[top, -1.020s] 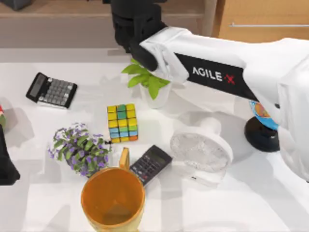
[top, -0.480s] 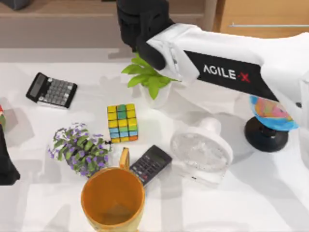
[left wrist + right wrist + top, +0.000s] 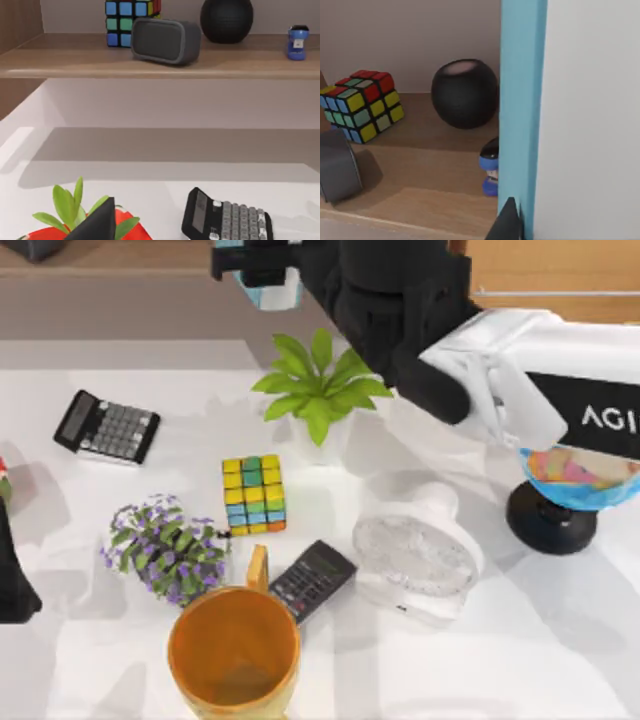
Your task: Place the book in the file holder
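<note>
Right arm: reaches in from the tabletop's right edge across the far side; the right gripper (image 3: 262, 262) sits past the far edge, up at the wooden shelf (image 3: 120, 254).
Grip: fingers clamped on the book (image 3: 268, 285), held upright; light blue cover with white pages, large and close in the right wrist view (image 3: 570, 120).
Book's place: off the tabletop, in the air at the far edge, just above the green plant (image 3: 318, 390).
File holder: I can't pick one out anywhere (so the goal spot is a guess from here).
Shelf contents: colour cube (image 3: 362, 104), black round speaker (image 3: 465, 93), grey box speaker (image 3: 165, 40), small blue figurine (image 3: 490, 167), all close to the book's path.
Left arm: parked at the tabletop's left edge, left gripper (image 3: 95, 225) over a red strawberry-like object (image 3: 45, 234); its fingers I cannot tell.
Risk: swinging the book along the shelf could knock the figurine or round speaker.
Risk: the forearm passes low over the plant and the globe (image 3: 575, 468); a dip would topple them.
</note>
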Controlling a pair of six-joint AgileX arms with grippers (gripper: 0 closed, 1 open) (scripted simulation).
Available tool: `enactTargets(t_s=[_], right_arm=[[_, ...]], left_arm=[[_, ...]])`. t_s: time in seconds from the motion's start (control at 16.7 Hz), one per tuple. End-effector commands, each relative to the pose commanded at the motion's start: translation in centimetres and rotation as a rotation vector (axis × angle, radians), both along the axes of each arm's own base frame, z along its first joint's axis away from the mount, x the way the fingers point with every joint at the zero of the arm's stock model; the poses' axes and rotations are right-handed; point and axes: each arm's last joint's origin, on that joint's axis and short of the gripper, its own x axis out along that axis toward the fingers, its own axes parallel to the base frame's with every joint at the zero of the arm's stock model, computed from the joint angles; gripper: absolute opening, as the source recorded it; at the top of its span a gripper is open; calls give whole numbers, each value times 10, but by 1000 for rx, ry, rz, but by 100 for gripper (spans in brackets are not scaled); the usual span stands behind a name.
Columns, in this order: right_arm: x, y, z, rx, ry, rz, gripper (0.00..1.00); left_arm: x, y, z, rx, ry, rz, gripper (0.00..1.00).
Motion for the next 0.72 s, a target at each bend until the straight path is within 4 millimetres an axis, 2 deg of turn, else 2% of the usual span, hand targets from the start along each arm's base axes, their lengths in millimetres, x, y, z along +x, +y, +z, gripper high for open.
enactTargets(t_s=[0.18, 0.36, 0.54, 0.72], right_arm=[[-26, -48, 11, 103, 70, 75, 0], [-47, -105, 16, 228, 134, 97, 0], [-59, -166, 13, 367, 185, 47, 0], [-64, -230, 2, 516, 218, -84, 0]], left_arm=[[0, 0, 0, 0, 0, 0, 100], [0, 0, 0, 0, 0, 0, 100], [0, 0, 0, 0, 0, 0, 100], [0, 0, 0, 0, 0, 0, 100]])
